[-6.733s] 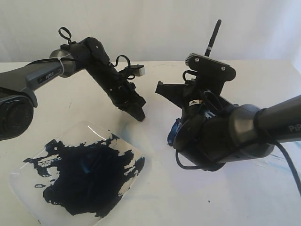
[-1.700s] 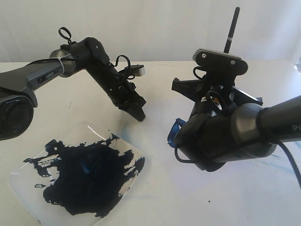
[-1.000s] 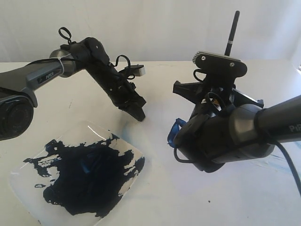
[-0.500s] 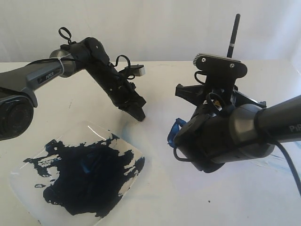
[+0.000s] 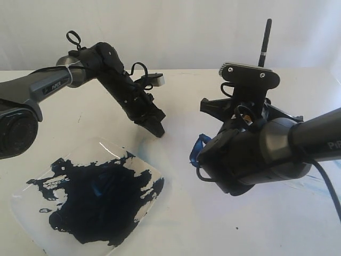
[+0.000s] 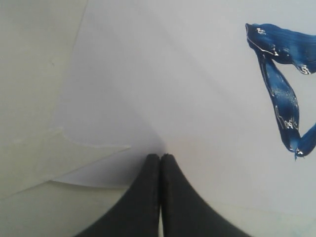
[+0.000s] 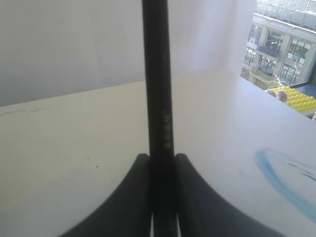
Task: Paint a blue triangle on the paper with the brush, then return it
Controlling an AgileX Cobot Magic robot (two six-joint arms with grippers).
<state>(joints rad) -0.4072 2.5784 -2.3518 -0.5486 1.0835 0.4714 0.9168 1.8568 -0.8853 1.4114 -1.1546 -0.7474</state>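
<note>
The brush [image 7: 157,74] stands upright in my right gripper [image 7: 162,158], whose jaws are shut on its black handle. In the exterior view the handle [image 5: 265,42] sticks up above the right arm [image 5: 256,154], and the bristle tip is hidden. The blue triangle [image 6: 284,98] is a wet mid-blue outline on the paper [image 6: 173,74]. Only one corner of the triangle [image 5: 199,145] shows in the exterior view, beside the right arm. My left gripper [image 6: 160,158] is shut and empty, its tip above the paper near the sheet's edge, left of the triangle [image 5: 159,129].
A clear square plate [image 5: 21,200] holding a big navy paint puddle lies at the front left of the cream table [image 5: 186,229]. A faint light-blue curved smear [image 7: 281,182] marks the table on the right. The bulky right arm hides the table behind it.
My right arm has drifted slightly to the right with the brush still upright in it. The left arm has not moved.
</note>
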